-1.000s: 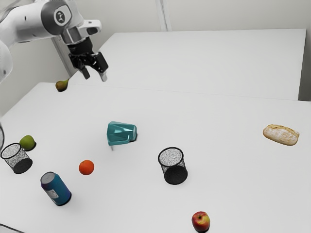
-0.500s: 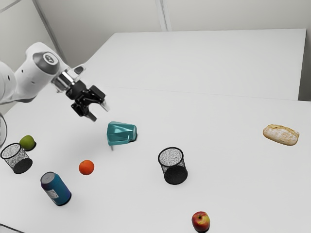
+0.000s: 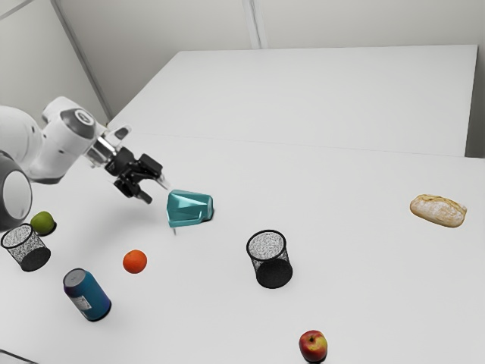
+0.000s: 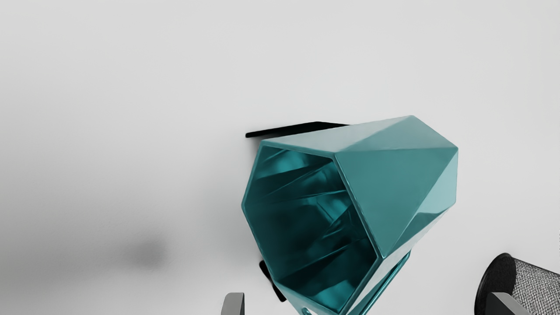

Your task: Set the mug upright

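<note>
My gripper (image 3: 155,191) is in the exterior view, tilted, just to the exterior view's left of the teal faceted mug (image 3: 189,208). The mug lies on its side on the table, its mouth toward the gripper. In the wrist view the mug (image 4: 393,188) shows its dark inside, and part of the handle is visible low beside the body. The gripper (image 4: 365,304) stands open there, its two fingertips wide apart with nothing held between them.
On the table (image 3: 364,265) a mesh cup (image 3: 270,259) stands to the mug's exterior-view right. An orange (image 3: 135,262), a blue can (image 3: 87,294), another mesh cup (image 3: 26,247), a green fruit (image 3: 43,223), an apple (image 3: 313,346) and bread (image 3: 439,211) are around.
My gripper has come down from the upper left and moved toward the mug, tilting as it came; over the last half second it has lowered a little. The mug has stayed where it was.
</note>
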